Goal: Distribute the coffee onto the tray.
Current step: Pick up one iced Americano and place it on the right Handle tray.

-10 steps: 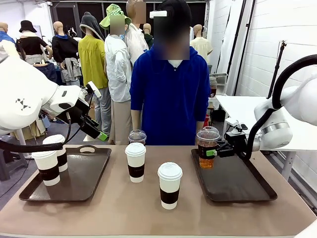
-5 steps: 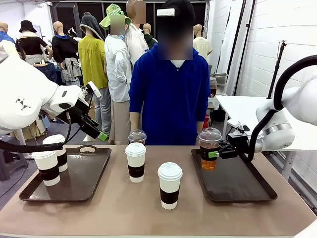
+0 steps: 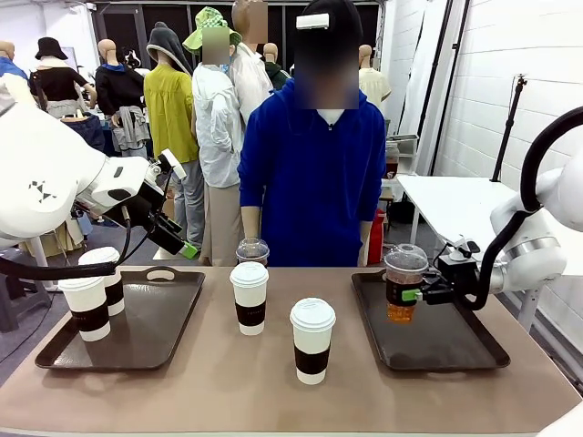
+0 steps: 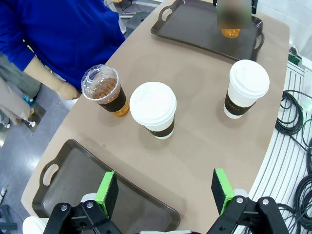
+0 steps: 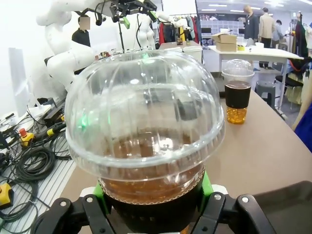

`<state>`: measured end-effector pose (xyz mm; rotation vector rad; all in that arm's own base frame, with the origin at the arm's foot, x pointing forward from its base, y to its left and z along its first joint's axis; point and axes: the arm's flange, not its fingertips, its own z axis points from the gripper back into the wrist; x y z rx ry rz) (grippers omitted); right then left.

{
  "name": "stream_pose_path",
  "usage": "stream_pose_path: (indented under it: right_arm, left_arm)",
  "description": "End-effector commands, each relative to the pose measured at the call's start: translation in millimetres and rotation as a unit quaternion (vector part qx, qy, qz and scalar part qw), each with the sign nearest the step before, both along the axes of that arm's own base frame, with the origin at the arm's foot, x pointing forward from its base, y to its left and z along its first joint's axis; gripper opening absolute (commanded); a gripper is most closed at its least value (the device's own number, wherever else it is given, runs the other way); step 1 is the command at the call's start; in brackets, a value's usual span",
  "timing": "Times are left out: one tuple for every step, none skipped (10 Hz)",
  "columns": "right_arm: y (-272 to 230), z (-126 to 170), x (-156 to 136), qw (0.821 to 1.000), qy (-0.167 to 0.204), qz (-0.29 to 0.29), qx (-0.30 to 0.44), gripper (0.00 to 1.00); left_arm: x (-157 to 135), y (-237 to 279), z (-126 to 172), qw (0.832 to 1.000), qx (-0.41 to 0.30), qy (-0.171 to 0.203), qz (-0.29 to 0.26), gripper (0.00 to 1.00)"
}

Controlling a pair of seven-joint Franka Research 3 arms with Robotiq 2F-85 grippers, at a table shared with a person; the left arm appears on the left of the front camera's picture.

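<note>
Grip on the right side looks firm: your right gripper (image 3: 407, 294) is clamped on a dome cup (image 3: 404, 273) of brown drink, with green pads (image 5: 206, 185) pressed to either side of its dark sleeve. That cup is upright over the right tray (image 3: 455, 350), toward the tray's left side; you cannot tell whether its base touches the tray. Your left gripper (image 4: 164, 191) hangs with its jaws spread wide and nothing between them, up above the inner edge of the left tray (image 3: 173, 323). On that tray two white cups (image 3: 91, 308) stand close together at its left end. Between the trays, on the bare table (image 3: 219, 391), stand a back white cup (image 3: 249, 298) and a front white cup (image 3: 312, 340), the front one nearer you. A second dome cup (image 3: 252, 251) stands at the table's far edge, just behind the back white cup and right in front of the person (image 3: 314, 182).
</note>
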<state>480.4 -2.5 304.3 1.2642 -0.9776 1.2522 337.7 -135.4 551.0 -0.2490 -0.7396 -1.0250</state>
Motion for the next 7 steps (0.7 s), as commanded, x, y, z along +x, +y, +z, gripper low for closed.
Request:
stream_pose_path:
  right_arm:
    - [-7,-3,-16,1.0,-0.013,0.008,0.018,0.77]
    - [-10,-10,-19,1.0,-0.014,0.008,0.02,0.77]
    - [-13,-19,-20,1.0,-0.015,0.006,0.019,0.77]
    - [-15,-27,-21,1.0,-0.024,0.008,0.014,0.77]
    - [-16,-34,-20,1.0,-0.023,0.009,0.013,0.77]
    - [-17,-40,-19,1.0,-0.023,0.006,0.012,0.77]
    - [-17,-45,-17,1.0,-0.025,0.004,0.012,0.77]
  left_arm:
    - [0,1,0,1.0,-0.003,0.003,-0.004,1.0]
    - [0,1,0,1.0,-0.003,0.003,-0.004,1.0]
    - [0,1,0,1.0,-0.003,0.003,-0.004,1.0]
    - [0,1,0,1.0,-0.003,0.003,-0.004,1.0]
    - [0,1,0,1.0,-0.003,0.003,-0.004,1.0]
    - [0,1,0,1.0,-0.003,0.003,-0.004,1.0]
    - [0,1,0,1.0,-0.003,0.003,-0.004,1.0]
